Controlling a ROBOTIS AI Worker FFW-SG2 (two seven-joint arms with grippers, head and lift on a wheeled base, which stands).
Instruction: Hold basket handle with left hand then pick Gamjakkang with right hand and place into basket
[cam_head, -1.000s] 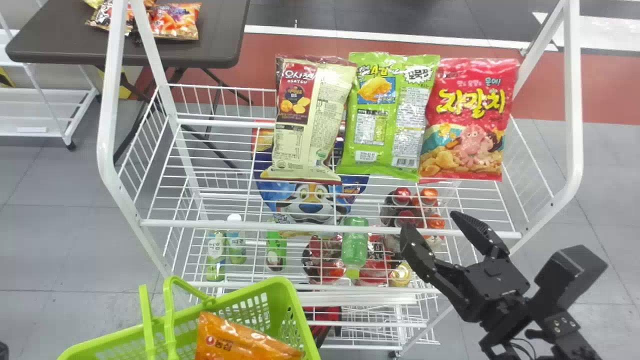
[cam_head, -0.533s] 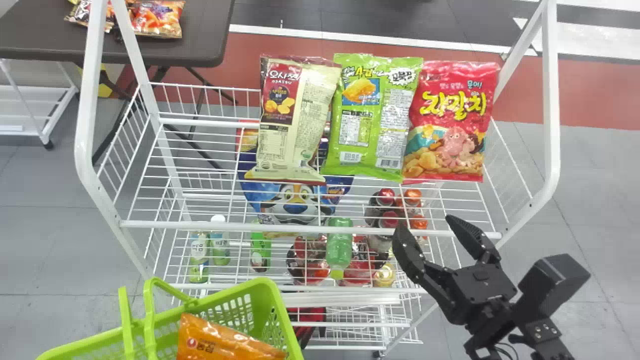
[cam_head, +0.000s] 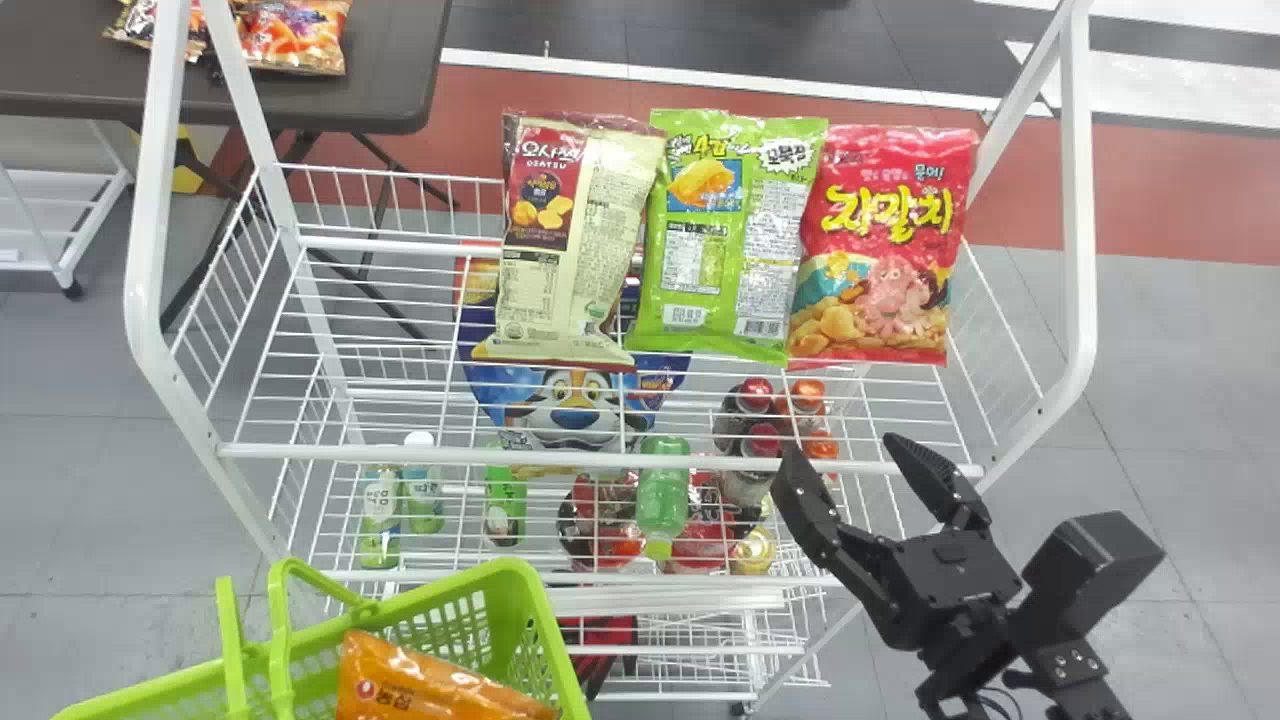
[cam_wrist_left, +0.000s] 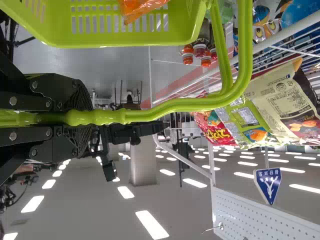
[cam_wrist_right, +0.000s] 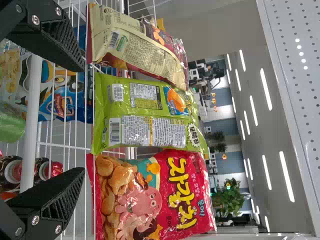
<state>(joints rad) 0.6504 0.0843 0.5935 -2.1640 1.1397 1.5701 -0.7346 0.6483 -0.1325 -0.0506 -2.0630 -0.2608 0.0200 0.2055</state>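
Note:
In the head view my right gripper (cam_head: 838, 452) is open near the rack's front rail, nearer than the upright snack bags. The right wrist view shows that gripper (cam_wrist_right: 83, 120) with nothing between its fingers, facing the green bag (cam_wrist_right: 145, 115). On the upper shelf stand a cream-and-maroon bag (cam_head: 575, 240), the green bag (cam_head: 728, 235) and a red bag (cam_head: 880, 245), side by side. An orange bag (cam_head: 430, 683) lies in the green basket (cam_head: 540, 620) at lower left. My left gripper (cam_wrist_left: 82, 118) is shut on the basket handle (cam_wrist_left: 185, 104) in the left wrist view.
White wire rack with a front rail (cam_head: 600, 458) and side posts (cam_head: 1078, 200). Bottles (cam_head: 662, 490) and a blue tiger bag (cam_head: 575, 400) sit lower down. A dark table (cam_head: 400, 80) with snack bags stands behind at left.
Rack, snack bags and basket have shifted left in the head view. My right gripper has shifted left less, so it sits farther right against the rack, still open.

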